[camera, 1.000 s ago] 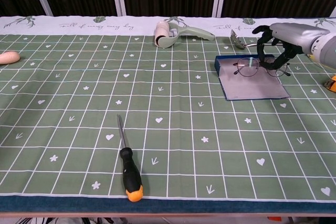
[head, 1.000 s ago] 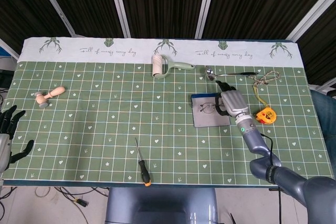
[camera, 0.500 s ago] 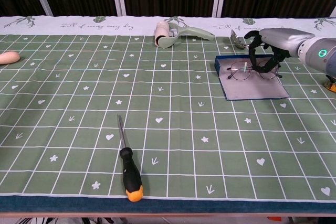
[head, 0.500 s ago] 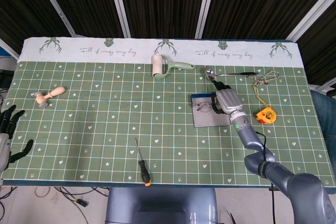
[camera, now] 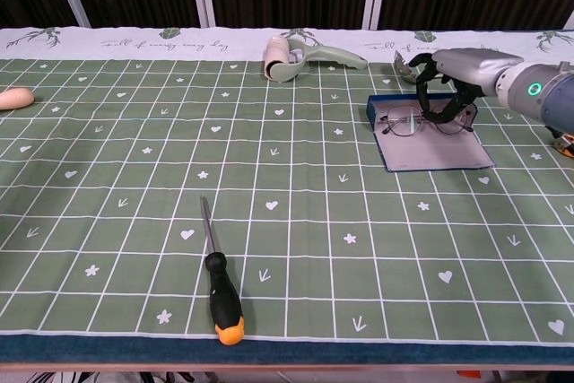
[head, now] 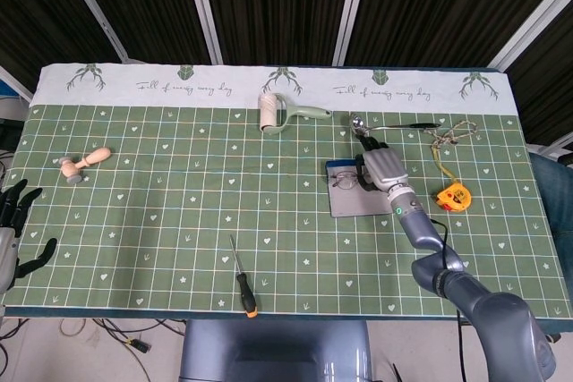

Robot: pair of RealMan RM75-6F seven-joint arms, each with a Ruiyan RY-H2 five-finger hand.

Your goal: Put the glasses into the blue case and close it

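The blue case lies open and flat right of the table's middle, grey lining up. Thin-framed glasses are at the case's far left part; I cannot tell whether they touch the lining. My right hand is curled over their right side and holds them in its fingers. At the lower left edge of the head view my left hand hangs off the table with fingers apart, holding nothing.
A lint roller lies at the back centre. Behind the case are a metal spoon and a cord. An orange tape measure is right of the case. A screwdriver lies near the front edge, a wooden piece far left.
My right hand has carried the glasses leftward and a little toward the back over the open case. The left hand has barely moved.
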